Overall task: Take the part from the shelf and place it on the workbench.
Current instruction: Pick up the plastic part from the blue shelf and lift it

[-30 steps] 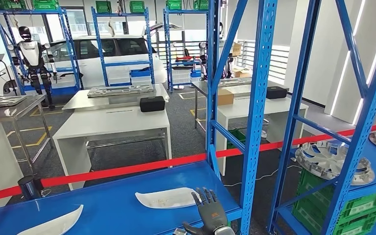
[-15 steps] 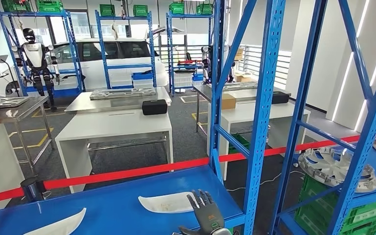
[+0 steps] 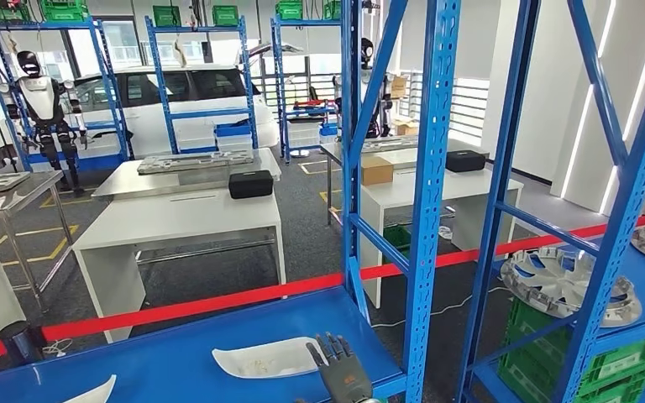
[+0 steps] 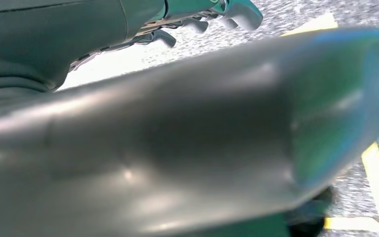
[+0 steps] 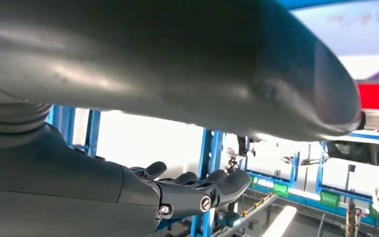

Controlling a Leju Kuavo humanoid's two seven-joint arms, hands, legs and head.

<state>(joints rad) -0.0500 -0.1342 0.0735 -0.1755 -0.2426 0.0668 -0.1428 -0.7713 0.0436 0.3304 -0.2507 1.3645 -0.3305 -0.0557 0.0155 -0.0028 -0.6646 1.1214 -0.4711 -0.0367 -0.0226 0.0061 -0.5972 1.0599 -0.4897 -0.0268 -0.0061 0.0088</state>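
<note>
On the blue shelf (image 3: 176, 353) in front of the robot lies the white part (image 3: 262, 361), a shallow tapered shell resting flat near the shelf's front edge. Its long axis runs across the shelf, side to side, roughly parallel to that front edge. The right hand (image 3: 340, 374) hovers at the part's right-hand end, fingers spread and pointing toward the back of the shelf, holding nothing; whether it touches the part I cannot tell from where I stand. The hand lies just to the right of the part, so I judge the coming move to be a sideways reach over the part's near end. In its wrist camera the left hand (image 4: 197, 19) hangs toward the floor, well away from the shelf, its fingers loosely curled; what it holds, if anything, I cannot tell. The right hand is clearly the nearer one.
</note>
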